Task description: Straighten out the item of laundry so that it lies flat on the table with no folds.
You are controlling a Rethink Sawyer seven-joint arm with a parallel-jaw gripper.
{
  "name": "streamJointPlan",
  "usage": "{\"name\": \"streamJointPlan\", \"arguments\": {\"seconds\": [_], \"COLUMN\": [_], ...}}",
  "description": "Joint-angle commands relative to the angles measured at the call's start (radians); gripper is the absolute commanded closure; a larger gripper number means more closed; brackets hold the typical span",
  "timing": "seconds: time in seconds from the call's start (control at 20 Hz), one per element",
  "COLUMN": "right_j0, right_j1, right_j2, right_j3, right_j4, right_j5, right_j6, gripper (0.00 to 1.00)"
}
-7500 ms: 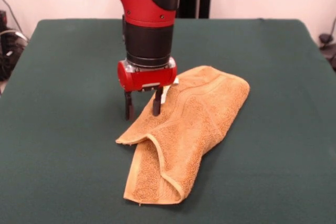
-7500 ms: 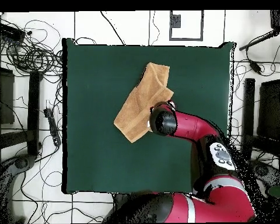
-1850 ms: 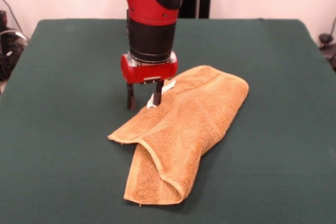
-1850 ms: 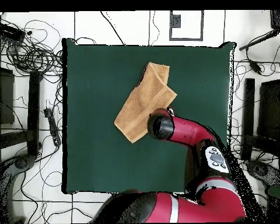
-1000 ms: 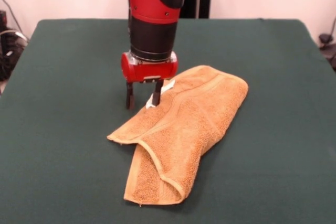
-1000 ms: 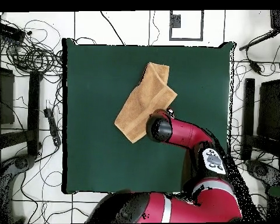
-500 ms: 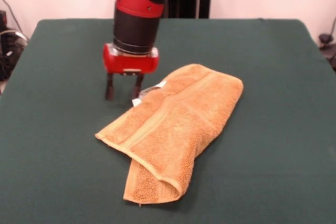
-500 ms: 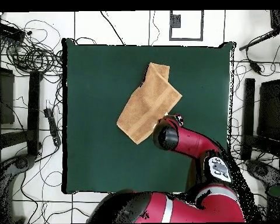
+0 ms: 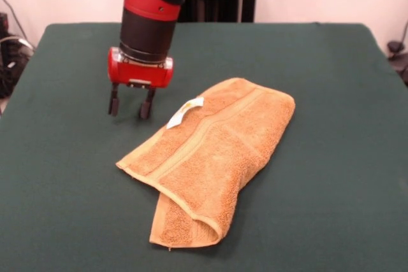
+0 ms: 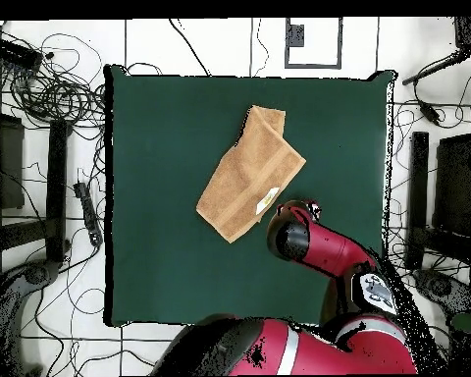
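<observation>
Lying folded on table (image 9: 331, 176), towel (image 9: 210, 157), printed white tag (image 9: 183, 112), tool (image 9: 130, 105) fingers apart, empty

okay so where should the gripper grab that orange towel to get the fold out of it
Probably the folded-over corner of the towel at its near end, where the flap doubles back and forms a raised rolled edge the fingers can pinch. Come from above on the near side in the front view, then pull outward over the bare table. The gripper stands open beside the towel's far edge, holding nothing.
</observation>
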State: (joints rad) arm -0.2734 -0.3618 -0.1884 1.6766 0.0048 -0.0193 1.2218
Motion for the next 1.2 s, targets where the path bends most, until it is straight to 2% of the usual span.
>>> {"name": "streamJointPlan", "arguments": {"seconds": [0.05, 0.2, 0.5, 0.7, 0.95, 1.2], "right_j0": [-0.035, -0.034, -0.088, -0.081, -0.072, -0.068], "right_j1": [0.15, 0.116, -0.068, -0.166, -0.168, -0.147], "right_j2": [0.012, 0.033, 0.192, 0.242, 0.266, 0.281], "right_j3": [0.058, 0.075, 0.179, 0.197, 0.168, 0.144], "right_j4": [0.055, 0.03, -0.026, -0.017, -0.002, -0.015], "right_j5": [-0.082, -0.083, -0.063, 0.023, 0.065, 0.046], "right_j6": [0.302, 0.298, 0.303, 0.271, 0.242, 0.226], "gripper": [0.0, 0.0, 0.0, 0.0, 0.0, 0.0]}}
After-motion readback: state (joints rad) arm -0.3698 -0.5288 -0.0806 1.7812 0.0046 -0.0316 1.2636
